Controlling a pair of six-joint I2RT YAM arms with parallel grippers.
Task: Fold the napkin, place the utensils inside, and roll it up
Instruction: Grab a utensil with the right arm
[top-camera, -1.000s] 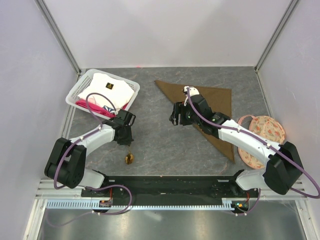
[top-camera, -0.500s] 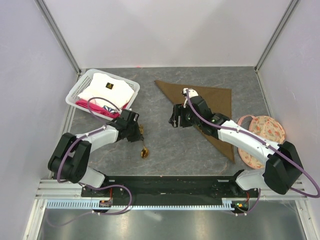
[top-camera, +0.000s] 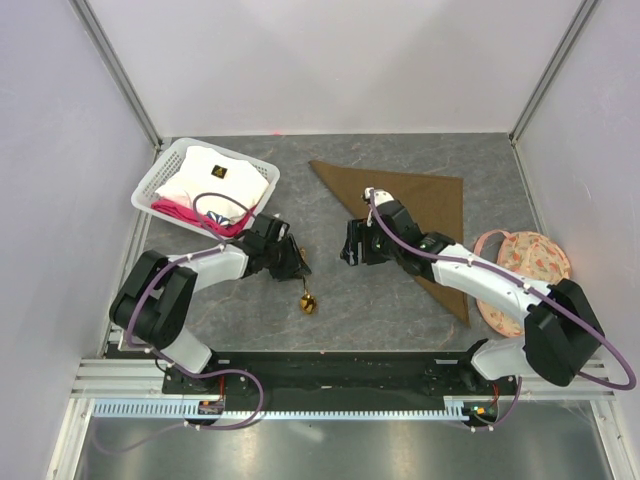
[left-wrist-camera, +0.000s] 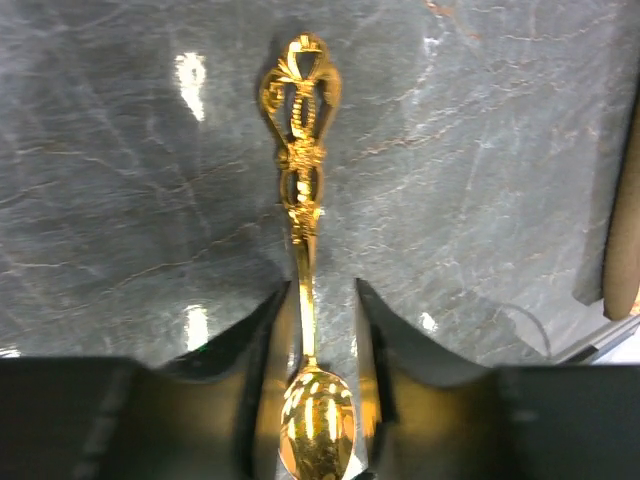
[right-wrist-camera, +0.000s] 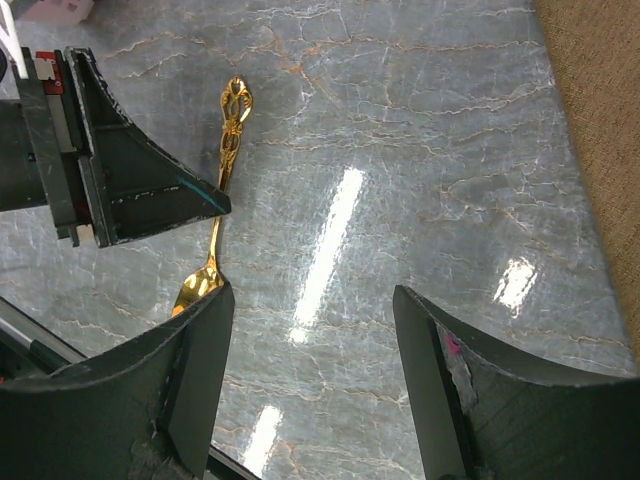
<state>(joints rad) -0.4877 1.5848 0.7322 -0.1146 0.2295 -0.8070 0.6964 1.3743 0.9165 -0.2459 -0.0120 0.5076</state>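
The left pincer (left-wrist-camera: 320, 288) stands narrowly parted around the spoon (left-wrist-camera: 303, 180). A gap shows beside the slim handle, so the spoon looks to lie loose on the bench (right-wrist-camera: 420, 120), bowl toward the wrist and ornate end pointing away. The right pincer (right-wrist-camera: 312, 292) hovers wide and empty just beside it. The folded napkin (top-camera: 435, 192) lies to that pincer's right, well apart from the spoon. Best to lift the left pincer straight up without dragging, then close the right one across mid-handle and carry the spoon low onto the cloth.

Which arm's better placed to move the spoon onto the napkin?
Right: the left hand is letting go of the spoon. The right hand hovers open beside the napkin, close to the spoon.
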